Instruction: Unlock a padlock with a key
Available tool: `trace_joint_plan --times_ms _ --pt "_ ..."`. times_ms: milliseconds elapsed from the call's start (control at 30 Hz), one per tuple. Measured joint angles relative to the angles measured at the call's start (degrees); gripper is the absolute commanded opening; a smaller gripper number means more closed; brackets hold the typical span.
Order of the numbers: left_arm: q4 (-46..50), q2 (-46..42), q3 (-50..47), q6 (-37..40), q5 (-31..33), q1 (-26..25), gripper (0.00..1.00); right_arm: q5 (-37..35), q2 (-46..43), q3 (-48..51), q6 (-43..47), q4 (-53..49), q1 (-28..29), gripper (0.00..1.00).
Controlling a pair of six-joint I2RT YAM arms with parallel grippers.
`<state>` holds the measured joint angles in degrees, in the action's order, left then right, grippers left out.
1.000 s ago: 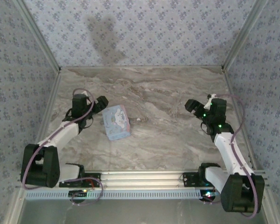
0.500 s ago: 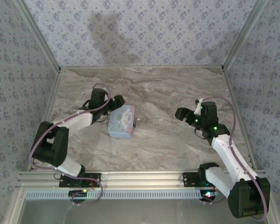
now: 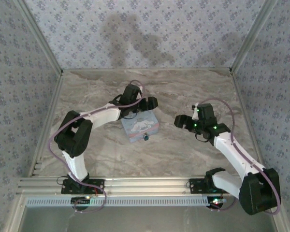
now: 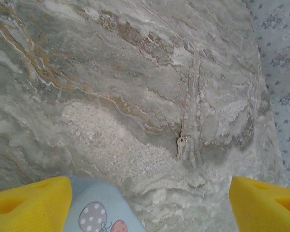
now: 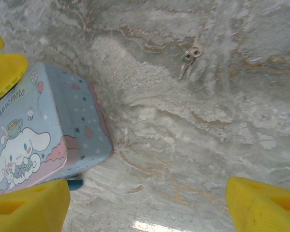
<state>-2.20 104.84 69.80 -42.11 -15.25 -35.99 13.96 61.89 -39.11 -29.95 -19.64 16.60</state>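
The tiny dark padlock point(image 3: 146, 137) hangs at the near edge of the pale blue cartoon tin point(image 3: 140, 128); in the right wrist view it is a teal glint point(image 5: 76, 182) under the tin point(image 5: 43, 130). A small silver key point(image 4: 181, 142) lies flat on the marble beyond the tin's corner point(image 4: 99, 212), and it also lies ahead of the right wrist camera point(image 5: 190, 55). My left gripper point(image 3: 146, 103) is open at the tin's far edge, the corner against its left finger point(image 4: 31, 203). My right gripper point(image 3: 181, 121) is open and empty, to the right of the tin.
Marble tabletop point(image 3: 183, 92) with patterned walls at the back and sides. The left gripper's yellow fingers point(image 5: 4, 63) stand beside the tin's far side. Bare marble stretches from the tin to the right wall.
The left arm has swung to the right, and the tin has moved with it toward the table's middle and turned. The right gripper has moved left toward the tin.
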Motion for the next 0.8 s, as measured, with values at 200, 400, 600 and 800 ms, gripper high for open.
trace_joint_plan --times_ms 200,400,600,800 --pt "6.73 -11.80 -6.45 2.47 4.48 0.63 0.88 0.90 6.36 -4.11 1.18 0.17 3.45 0.78" --pt "11.34 -30.42 -17.27 1.27 12.02 0.74 0.89 2.16 14.23 -9.73 2.21 0.66 7.23 0.74" --pt "11.32 -34.14 -28.02 -3.41 14.03 0.72 0.89 3.65 22.62 -15.30 2.58 2.25 10.10 0.71" --pt "5.99 -27.08 -28.83 -5.77 12.57 0.72 0.88 4.96 28.24 -17.27 2.54 3.41 10.95 0.70"
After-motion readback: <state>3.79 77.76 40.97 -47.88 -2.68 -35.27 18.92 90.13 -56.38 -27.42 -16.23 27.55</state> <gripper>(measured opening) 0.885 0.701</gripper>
